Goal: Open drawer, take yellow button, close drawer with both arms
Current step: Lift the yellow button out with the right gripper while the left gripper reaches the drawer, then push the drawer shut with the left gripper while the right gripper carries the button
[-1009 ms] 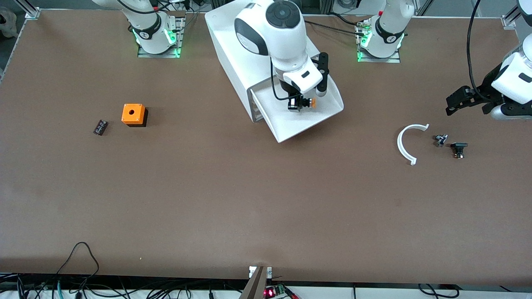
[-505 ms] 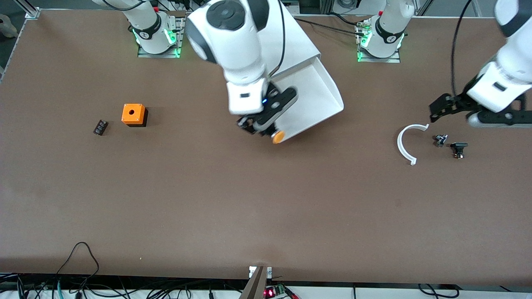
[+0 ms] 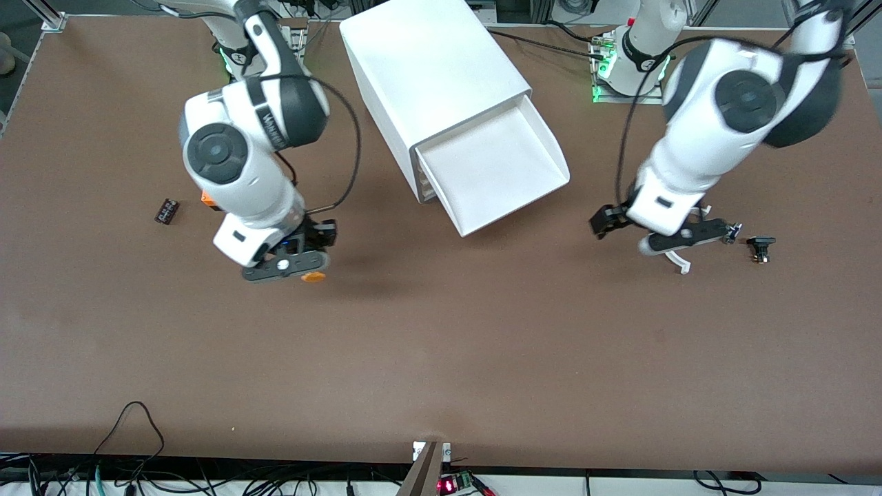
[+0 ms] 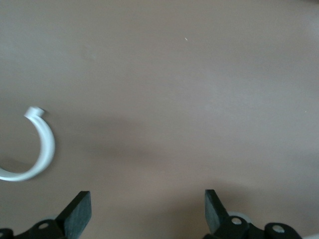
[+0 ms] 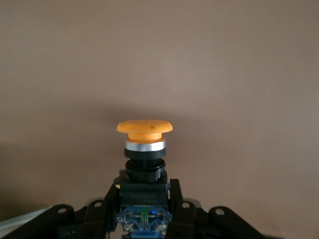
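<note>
The white cabinet (image 3: 427,69) lies on the table with its top drawer (image 3: 493,172) pulled out, showing an empty white tray. My right gripper (image 3: 298,265) is over bare table toward the right arm's end, shut on the button (image 3: 313,277). In the right wrist view the button's orange cap (image 5: 144,127) stands above the black-and-blue body, which the right gripper (image 5: 143,193) clamps. My left gripper (image 3: 682,240) hangs open and empty over the table beside a white half ring (image 3: 681,262). The left wrist view shows the left gripper (image 4: 147,211) with fingers (image 4: 79,211) wide apart.
The orange cube (image 3: 207,198) is mostly hidden by the right arm. A small black part (image 3: 166,211) lies beside it. Two small black parts (image 3: 760,246) lie toward the left arm's end, next to the half ring, which also shows in the left wrist view (image 4: 37,149).
The right gripper lifted the button out of the drawer and carried it toward the right arm's end. The left arm swung in from the table's end to over the half ring.
</note>
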Controlling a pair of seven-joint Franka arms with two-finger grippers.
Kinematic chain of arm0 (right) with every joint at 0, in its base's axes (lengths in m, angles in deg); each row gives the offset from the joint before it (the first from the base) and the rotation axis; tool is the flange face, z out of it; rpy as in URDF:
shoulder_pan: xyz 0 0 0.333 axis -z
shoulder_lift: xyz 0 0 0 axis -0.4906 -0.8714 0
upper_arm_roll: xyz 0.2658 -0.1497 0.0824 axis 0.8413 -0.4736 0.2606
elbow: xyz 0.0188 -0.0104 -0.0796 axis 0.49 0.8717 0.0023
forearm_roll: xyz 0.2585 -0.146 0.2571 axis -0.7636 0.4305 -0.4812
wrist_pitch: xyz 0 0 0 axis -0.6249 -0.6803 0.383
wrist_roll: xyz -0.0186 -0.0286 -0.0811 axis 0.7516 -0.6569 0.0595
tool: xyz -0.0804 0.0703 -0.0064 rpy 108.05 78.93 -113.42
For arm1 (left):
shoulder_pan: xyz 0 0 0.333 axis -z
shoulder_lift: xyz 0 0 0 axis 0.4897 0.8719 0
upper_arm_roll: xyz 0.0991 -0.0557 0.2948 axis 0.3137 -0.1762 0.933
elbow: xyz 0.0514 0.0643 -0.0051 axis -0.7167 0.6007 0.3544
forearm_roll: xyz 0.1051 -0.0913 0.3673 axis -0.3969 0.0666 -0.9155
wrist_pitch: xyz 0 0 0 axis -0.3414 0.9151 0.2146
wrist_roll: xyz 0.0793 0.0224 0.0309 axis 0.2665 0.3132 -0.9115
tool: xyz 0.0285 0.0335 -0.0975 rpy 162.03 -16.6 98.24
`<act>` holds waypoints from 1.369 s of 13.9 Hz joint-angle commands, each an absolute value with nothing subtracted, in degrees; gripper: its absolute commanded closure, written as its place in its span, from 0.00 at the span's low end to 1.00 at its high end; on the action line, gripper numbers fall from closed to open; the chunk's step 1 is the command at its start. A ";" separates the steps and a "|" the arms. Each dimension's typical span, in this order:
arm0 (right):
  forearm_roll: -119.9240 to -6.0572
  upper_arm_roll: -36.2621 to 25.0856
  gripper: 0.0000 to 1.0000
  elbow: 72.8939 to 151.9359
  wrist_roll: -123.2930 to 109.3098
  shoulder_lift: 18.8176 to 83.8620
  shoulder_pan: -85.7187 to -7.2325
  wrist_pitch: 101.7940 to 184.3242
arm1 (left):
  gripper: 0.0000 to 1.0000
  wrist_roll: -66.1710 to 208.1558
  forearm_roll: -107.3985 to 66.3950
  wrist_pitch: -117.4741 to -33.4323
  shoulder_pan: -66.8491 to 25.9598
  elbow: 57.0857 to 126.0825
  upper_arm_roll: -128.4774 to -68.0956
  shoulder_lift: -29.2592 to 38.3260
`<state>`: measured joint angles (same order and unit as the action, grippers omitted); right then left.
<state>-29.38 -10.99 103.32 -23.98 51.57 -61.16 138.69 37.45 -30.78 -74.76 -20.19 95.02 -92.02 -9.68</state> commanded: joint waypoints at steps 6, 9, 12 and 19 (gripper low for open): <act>-24.84 -10.42 0.72 122.97 -23.65 54.94 -51.36 147.47 | 0.00 16.90 -31.60 -85.02 -11.31 99.44 -91.74 -4.04; -24.21 -10.42 0.72 126.76 -16.18 54.59 -47.76 153.98 | 0.00 16.36 -31.52 -85.47 -10.51 101.99 -93.31 -4.39; -24.21 -10.42 0.72 129.31 -8.97 53.54 -45.03 159.26 | 0.00 17.32 -31.52 -85.47 -10.95 105.33 -97.79 -6.23; -24.12 -10.42 0.70 137.84 0.10 50.73 -40.19 172.10 | 0.00 17.33 -28.72 -85.21 -14.89 111.49 -111.41 -11.15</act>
<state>-24.78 -11.38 135.69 -1.69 50.98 -41.55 169.29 17.10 -30.60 -84.64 -11.88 108.46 -108.01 -7.69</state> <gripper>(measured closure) 0.586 0.000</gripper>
